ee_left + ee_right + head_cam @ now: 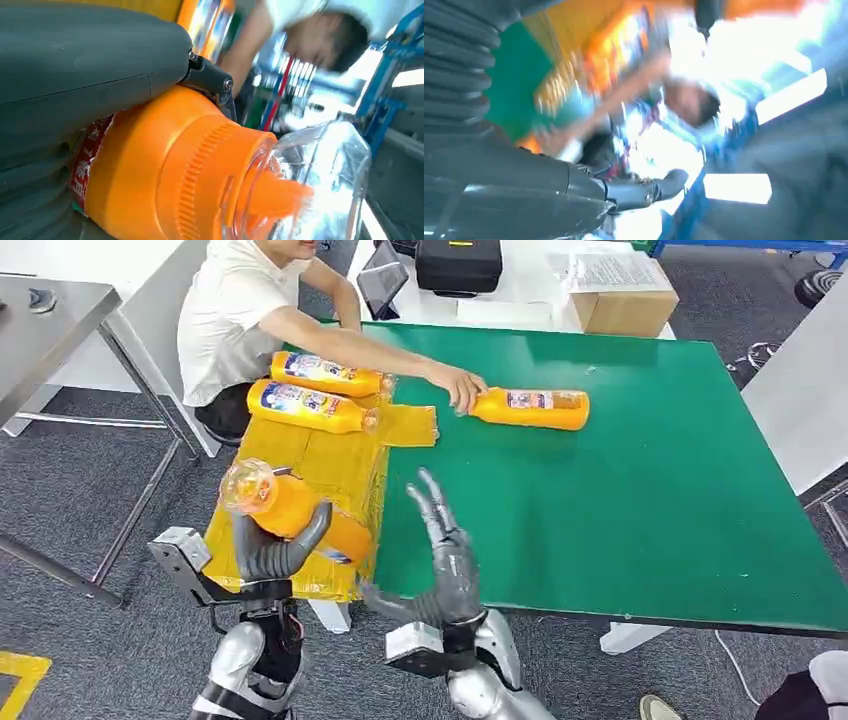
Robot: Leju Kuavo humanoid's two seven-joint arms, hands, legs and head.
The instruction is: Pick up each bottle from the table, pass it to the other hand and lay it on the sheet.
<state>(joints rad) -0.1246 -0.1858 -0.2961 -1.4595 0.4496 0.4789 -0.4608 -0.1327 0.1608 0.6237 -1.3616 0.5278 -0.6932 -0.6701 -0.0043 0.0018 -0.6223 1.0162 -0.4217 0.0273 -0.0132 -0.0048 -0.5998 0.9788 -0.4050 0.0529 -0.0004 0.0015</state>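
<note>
My left hand (275, 548) grips an orange bottle (285, 508) with a clear cap, held above the near end of the yellow sheet (330, 465). Up close in the left wrist view, the bottle (165, 170) lies against my left hand (75, 90). My right hand (445, 560) is just right of it, fingers spread and holding nothing; the right wrist view of my right hand (514, 195) is blurred. Two orange bottles (325, 373) (308, 406) lie on the sheet's far end. A person's hand (462, 388) touches another orange bottle (530, 407) lying on the green table (640, 500).
A person in a white shirt (235, 310) sits at the table's far left corner, arm stretched over the table. A cardboard box (625, 305), papers and a black case (458, 265) stand beyond the far edge. A grey metal table (50, 320) is at the left.
</note>
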